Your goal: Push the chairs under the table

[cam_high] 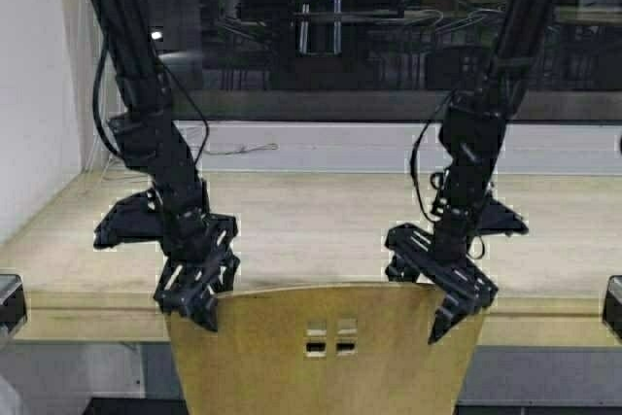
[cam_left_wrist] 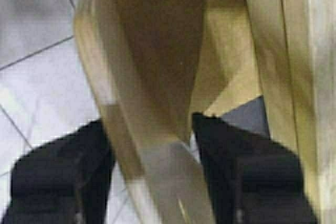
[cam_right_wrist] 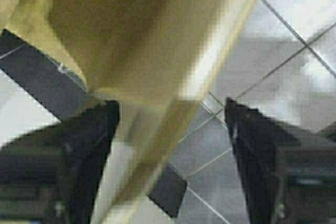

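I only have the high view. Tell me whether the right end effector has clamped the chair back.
Observer: No. The right end effector is open: the chair edge sits by one finger, with floor showing before the other.
Operator: Now the left.
Observer: The left end effector straddles the backrest edge, which fills most of its gap.
Operator: Report what's beneath.
Observer: Pale floor tiles and a dark grey patch; no chair legs show.
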Robot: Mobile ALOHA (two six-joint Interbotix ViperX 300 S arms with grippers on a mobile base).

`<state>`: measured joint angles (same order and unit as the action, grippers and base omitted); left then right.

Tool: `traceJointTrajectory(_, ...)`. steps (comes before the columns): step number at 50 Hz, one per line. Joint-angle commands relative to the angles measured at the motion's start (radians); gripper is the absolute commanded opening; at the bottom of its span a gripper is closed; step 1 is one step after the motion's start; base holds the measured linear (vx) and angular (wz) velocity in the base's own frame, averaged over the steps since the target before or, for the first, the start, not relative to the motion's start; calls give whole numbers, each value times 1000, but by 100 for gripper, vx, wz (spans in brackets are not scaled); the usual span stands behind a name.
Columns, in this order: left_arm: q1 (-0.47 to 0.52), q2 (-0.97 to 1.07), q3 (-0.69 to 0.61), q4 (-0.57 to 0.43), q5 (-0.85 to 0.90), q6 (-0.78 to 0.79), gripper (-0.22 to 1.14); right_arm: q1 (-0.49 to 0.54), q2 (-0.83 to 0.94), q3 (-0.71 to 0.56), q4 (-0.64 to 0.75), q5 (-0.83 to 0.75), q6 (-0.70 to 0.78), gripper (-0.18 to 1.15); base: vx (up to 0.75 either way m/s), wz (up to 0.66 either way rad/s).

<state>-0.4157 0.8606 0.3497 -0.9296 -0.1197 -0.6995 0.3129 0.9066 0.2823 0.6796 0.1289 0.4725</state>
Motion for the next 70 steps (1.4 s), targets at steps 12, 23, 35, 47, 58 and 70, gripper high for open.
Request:
traceJointTrajectory(12,5,-245,112,-37,17,-3,81,-55,-244,107,-2,55,-3,93,0,0)
traceJointTrajectory(23,5,-411,202,-38,14,-8,81,-78,-416,169,-14,109,-6,93,0,0)
traceJointTrajectory(35,5,-523,232,75,32,78,81,-78,-508,138,-110,110,-112,93,0,0)
traceJointTrajectory(47,5,-752,316,448,72,390,81,-72,-672,249,-270,34,-334,93,-2,2)
traceJointTrajectory(58,5,-853,385,621,74,609,81,-63,-742,304,-394,-28,-480,93,-9,13)
traceJointTrajectory(70,9,-870,428,709,101,767,80,-46,-850,318,-433,-23,-505,93,-10,26)
